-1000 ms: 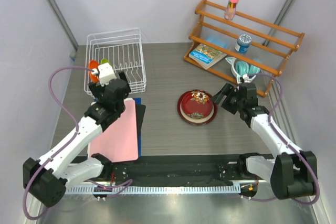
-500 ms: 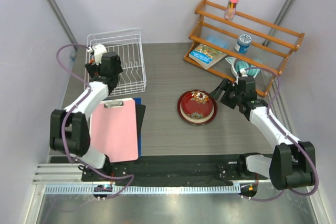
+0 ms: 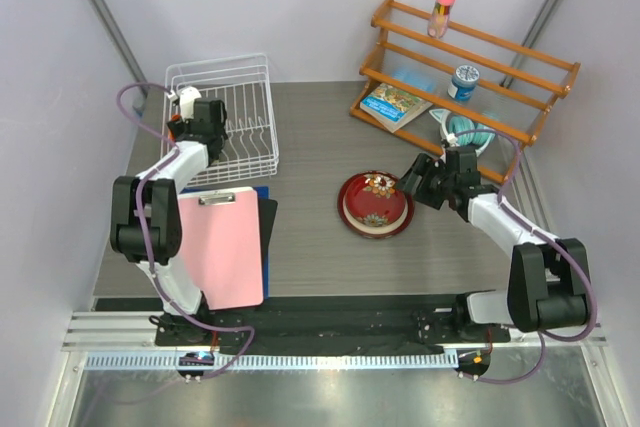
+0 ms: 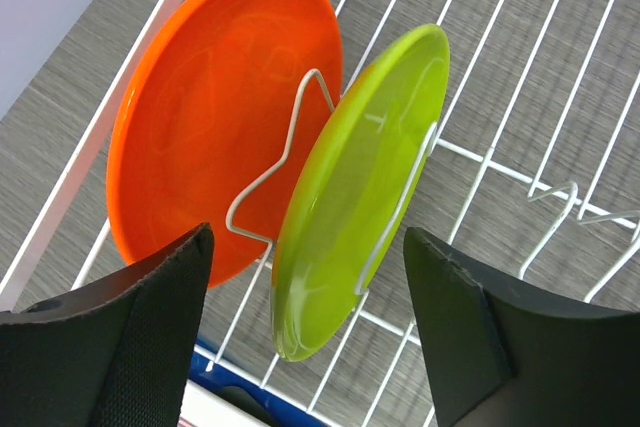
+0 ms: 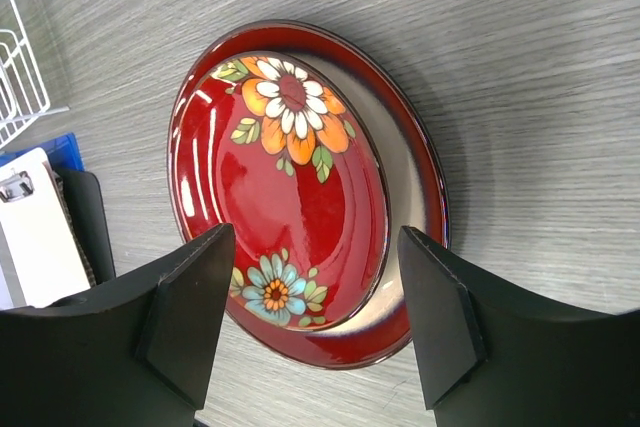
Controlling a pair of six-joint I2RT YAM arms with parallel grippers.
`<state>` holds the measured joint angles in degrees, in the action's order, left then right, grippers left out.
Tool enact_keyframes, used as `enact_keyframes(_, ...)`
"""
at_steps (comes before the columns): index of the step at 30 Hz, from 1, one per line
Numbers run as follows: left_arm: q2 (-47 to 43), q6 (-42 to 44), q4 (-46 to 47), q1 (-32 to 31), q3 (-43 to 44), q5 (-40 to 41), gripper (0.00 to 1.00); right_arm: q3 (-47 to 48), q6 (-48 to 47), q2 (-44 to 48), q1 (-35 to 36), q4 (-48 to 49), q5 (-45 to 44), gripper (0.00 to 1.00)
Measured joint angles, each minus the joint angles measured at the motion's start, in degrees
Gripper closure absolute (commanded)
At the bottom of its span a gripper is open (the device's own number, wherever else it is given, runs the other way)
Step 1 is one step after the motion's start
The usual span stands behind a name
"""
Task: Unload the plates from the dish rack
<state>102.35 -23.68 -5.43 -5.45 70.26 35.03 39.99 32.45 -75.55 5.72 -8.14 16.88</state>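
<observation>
The white wire dish rack (image 3: 232,107) stands at the back left. In the left wrist view the orange plate (image 4: 215,117) and the lime green plate (image 4: 365,177) stand upright between its prongs (image 4: 560,197). My left gripper (image 3: 190,119) hovers open over them, its jaws either side of the green plate's lower edge without touching (image 4: 307,277). The dark red floral plate (image 5: 285,187) lies on the cream plate with the maroon rim (image 5: 412,182) at the table's middle (image 3: 374,203). My right gripper (image 3: 420,177) is open and empty just above and to the right of this stack (image 5: 315,257).
A pink clipboard (image 3: 220,247) on a blue and black pad lies in front of the rack. A wooden slatted shelf (image 3: 470,57) at the back right holds a book, a jar and a pink bottle. A pair of teal headphones (image 3: 468,130) sits just behind my right gripper.
My left arm has come down at the rack's left side, over the orange and green plates. My right gripper has lowered slightly by the red plate.
</observation>
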Motion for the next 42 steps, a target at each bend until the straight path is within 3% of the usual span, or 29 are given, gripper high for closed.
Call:
enact_keyframes(7, 0.02, -0.52, 0.07, 0.0, 0.0, -0.26, 0.45, -0.02, -0.57, -2.54, 0.0, 1.09, 1.09, 0.29)
enact_keyframes(8, 0.02, -0.55, 0.07, 0.02, 0.0, -0.24, 0.54, -0.02, -0.63, -2.91, 0.0, 1.25, 1.33, 0.29)
enact_keyframes(12, 0.0, -0.87, 0.04, 0.0, 0.0, -0.11, 0.66, -0.02, -0.66, -3.89, -0.02, 1.62, 1.92, 0.29)
enact_keyframes(14, -0.13, -0.83, -0.02, 0.02, 0.0, -0.11, 0.8, -0.02, -0.68, -4.13, 0.0, 1.81, 2.03, 0.29)
enact_keyframes(19, -0.94, 0.85, -0.87, 0.02, 0.0, 0.7, 1.0, -0.02, -0.72, -5.33, -0.02, 2.38, 2.54, 0.29)
enact_keyframes(28, -3.58, 4.57, -2.14, -0.74, 0.0, 1.77, 1.0, -0.02, -0.87, -6.25, -0.02, 2.56, 3.06, 0.29)
enact_keyframes(42, -11.82, 14.62, -5.16, -9.7, 0.22, 15.13, 1.0, -0.04, -2.23, -2.4, 0.0, 0.04, 2.58, 0.28)
